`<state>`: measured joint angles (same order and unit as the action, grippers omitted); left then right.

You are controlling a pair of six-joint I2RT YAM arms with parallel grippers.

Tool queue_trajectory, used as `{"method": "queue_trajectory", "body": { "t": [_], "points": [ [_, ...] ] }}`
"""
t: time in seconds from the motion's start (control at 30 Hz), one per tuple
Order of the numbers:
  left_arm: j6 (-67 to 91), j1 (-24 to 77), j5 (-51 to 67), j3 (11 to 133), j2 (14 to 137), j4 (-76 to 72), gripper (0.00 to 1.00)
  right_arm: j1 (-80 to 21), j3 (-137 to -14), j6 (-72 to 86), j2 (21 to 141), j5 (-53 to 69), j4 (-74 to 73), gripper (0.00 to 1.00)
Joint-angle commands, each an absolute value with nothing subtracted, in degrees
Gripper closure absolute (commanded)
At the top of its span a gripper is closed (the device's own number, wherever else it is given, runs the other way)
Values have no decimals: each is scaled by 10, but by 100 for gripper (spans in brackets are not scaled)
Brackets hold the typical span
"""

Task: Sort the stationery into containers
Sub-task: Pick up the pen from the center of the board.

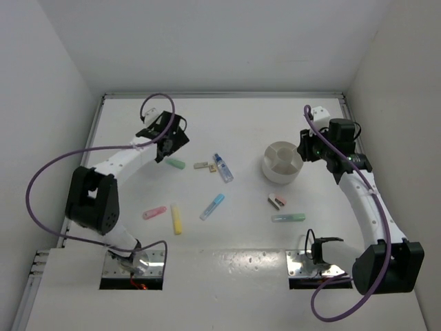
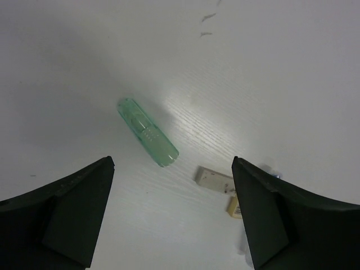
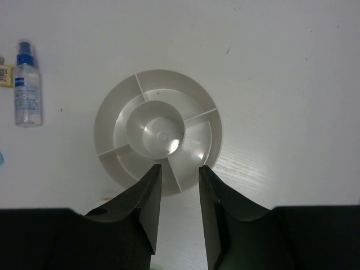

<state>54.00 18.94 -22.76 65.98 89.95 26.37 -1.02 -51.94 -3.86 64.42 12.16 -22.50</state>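
Note:
The stationery lies loose on the white table. A pastel green stick (image 1: 176,163) (image 2: 147,132) lies just ahead of my left gripper (image 1: 169,148) (image 2: 173,163), which is open, empty and above the table. Tan blocks (image 1: 201,165) (image 2: 214,180) and a clear blue-capped bottle (image 1: 222,167) (image 3: 27,90) lie to its right. My right gripper (image 1: 305,148) (image 3: 180,169) is open a narrow gap, empty, at the right rim of the round white divided dish (image 1: 270,165) (image 3: 107,121). The dish's compartments hold nothing.
A blue stick (image 1: 212,206), a pink stick (image 1: 154,212) and a yellow stick (image 1: 176,218) lie in the front middle. Brown-pink blocks (image 1: 276,201) and a second green stick (image 1: 288,218) lie in front of the dish. White walls enclose the table.

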Motion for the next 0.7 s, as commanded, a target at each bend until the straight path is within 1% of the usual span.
{"method": "queue_trajectory", "body": {
  "t": [0.0, 0.1, 0.13, 0.2, 0.27, 0.33, 0.43, 0.57, 0.67],
  "points": [
    [671, 210, -287, 704, 955, 338, 10, -14, -530, -33, 638, 110, -209, 66],
    [741, 221, -287, 704, 979, 344, 24, -14, -530, -33, 638, 98, -209, 63],
    [753, 227, -293, 709, 994, 344, 26, -14, -530, -33, 631, 98, -204, 62],
    [786, 227, -294, 709, 1007, 349, 26, -14, -525, -33, 626, 91, -204, 62],
    [797, 221, -287, 709, 1033, 349, 28, -14, -525, -33, 621, 85, -198, 61],
    [797, 207, -268, 715, 1052, 349, 28, -14, -519, -33, 613, 80, -193, 61],
    [797, 200, -276, 715, 1073, 343, 28, -14, -519, -33, 607, 80, -192, 61],
    [803, 186, -276, 720, 1098, 337, 33, -14, -519, -33, 607, 75, -192, 59],
    [803, 172, -271, 736, 1116, 337, 33, -14, -519, -33, 602, 69, -192, 59]
  ]
}}
